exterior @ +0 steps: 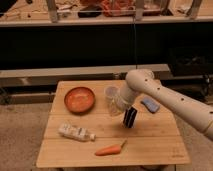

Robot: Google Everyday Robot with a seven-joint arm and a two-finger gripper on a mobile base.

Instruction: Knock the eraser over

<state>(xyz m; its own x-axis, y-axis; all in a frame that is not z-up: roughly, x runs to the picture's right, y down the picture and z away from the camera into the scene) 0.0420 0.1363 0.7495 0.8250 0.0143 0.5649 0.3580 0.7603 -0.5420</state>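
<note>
My claw (125, 107) is squeezed all the way shut with nothing in it, and it hangs low over the middle of the wooden table (150, 137), right by the see-through cup (113, 98). The eraser (129, 118), a small black block with thin white stripes, stands a bit tilted just below my claw, very close to it. An orange bowl (79, 100), a little bottle (76, 133), a carrot (110, 149) and a flat blue pad (149, 105) sit around it.
</note>
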